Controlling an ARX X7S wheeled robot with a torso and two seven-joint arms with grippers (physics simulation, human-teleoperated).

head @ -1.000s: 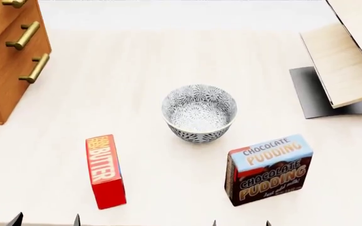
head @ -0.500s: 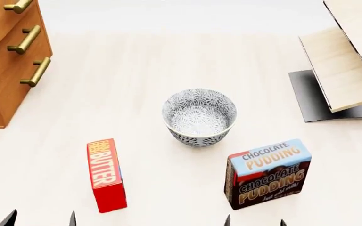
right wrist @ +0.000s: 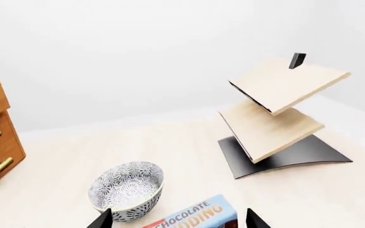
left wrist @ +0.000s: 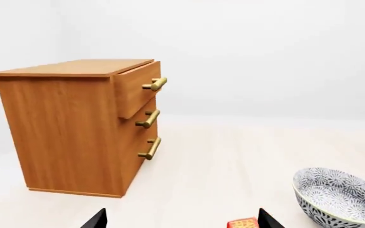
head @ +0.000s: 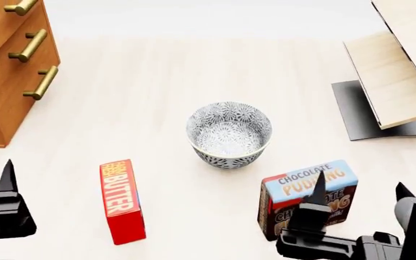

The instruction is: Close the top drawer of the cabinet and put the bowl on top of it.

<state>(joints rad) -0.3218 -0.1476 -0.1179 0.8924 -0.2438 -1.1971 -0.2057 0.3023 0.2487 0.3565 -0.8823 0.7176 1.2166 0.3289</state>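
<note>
Now we steer the released left gripper toward the ajar orange-brown wooden top drawer; right gripper likewise open.

Orange-brown wood is covering the cabinet at upper left, with brass handles. The centre bowl is showing a white ground with grey-blue floral pattern. The butter box is showing red.
</note>
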